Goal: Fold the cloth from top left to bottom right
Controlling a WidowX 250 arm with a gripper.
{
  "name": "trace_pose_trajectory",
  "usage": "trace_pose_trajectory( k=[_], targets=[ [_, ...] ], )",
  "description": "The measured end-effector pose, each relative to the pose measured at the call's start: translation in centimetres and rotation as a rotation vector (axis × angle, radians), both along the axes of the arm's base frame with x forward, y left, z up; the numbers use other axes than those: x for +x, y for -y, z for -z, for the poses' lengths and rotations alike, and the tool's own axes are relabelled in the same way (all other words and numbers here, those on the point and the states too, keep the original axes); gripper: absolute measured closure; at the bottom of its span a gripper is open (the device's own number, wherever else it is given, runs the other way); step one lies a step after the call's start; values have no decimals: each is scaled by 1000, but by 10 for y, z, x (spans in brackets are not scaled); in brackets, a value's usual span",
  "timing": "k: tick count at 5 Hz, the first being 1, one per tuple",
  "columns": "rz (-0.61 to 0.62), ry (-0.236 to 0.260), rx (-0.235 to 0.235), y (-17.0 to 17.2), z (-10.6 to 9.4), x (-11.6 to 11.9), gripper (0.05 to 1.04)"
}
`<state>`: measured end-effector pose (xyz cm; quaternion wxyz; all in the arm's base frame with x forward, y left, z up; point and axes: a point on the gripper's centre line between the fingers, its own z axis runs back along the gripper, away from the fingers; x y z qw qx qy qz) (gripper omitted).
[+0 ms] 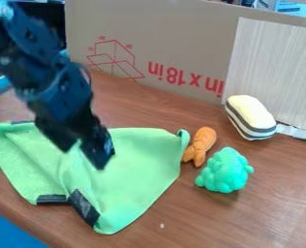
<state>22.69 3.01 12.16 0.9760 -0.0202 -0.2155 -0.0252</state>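
Observation:
My gripper point(83, 154) hangs at the left over the upper middle of the green cloth point(133, 174). Its two dark fingers are apart, with light green fabric visible in the gap; whether they touch it I cannot tell. The cloth lies wrinkled on the table, with a raised crease running down from beneath the fingers toward the dark patches on its lower edge. One corner points down near the bottom, and the upper right corner is curled beside the orange toy. The arm covers part of the cloth's upper left.
An orange toy point(199, 146) lies just right of the cloth, with a bumpy turquoise toy point(224, 170) in front of it to the right. A cream and dark striped toy point(251, 117) is farther back, near the cardboard wall point(175, 38). Brown wood table point(266, 213) extends to the lower right.

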Motion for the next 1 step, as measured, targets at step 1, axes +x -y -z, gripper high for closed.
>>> trace_pose_trajectory(
  k=[1],
  targets=[
    [-93,27,186,-34,-42,34,83]
  ],
)
